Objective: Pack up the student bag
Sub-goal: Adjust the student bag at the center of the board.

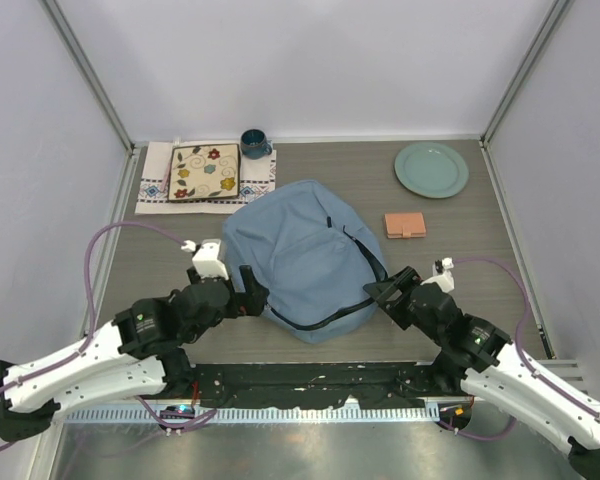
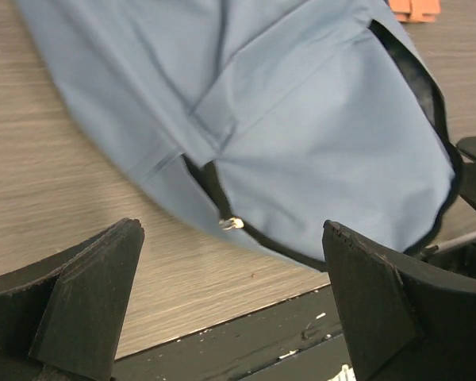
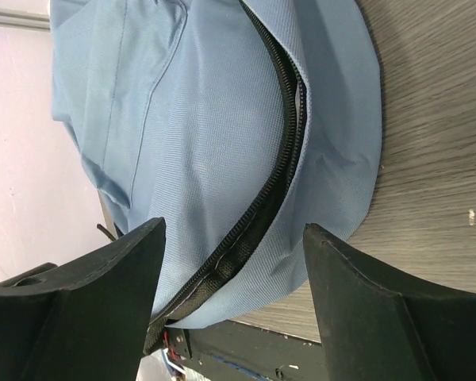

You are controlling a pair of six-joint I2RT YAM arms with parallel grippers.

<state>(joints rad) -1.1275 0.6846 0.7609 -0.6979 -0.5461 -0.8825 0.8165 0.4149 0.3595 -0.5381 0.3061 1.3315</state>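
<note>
Large soft dusty-blue fabric student bag (image 1: 300,262) lies flat mid-desk, nearer the near edge, between both arms. A dark zipper line curves along its right and near side and looks partly undone; the small metal pull shows in the left wrist view. Left gripper (image 2: 230,238) is at the bag's left-near flank, fingers wide apart, nothing between them. Right gripper (image 3: 234,238) is at the bag's right-near side, fingers apart and framing the zipper seam, not clamped on fabric as far as the view shows. Small salmon flat case (image 1: 405,224) sits just right of the bag. Round pale-green plate (image 1: 431,169) is at the far right corner. Square floral-patterned book (image 1: 204,172) lies on a white embroidered cloth (image 1: 156,183) at the far left corner, with a dark blue mug (image 1: 254,143) beside it at the far edge. Judgement: the bag mouth is not held open yet and nothing looks packed. Risks: the limp fabric lies collapsed, so a pinch may catch both layers and keep the mouth closed. Pulling on one side only may drag the whole bag toward the near edge, since it is not anchored. Lifting the book may take the cloth along and knock the mug.
</note>
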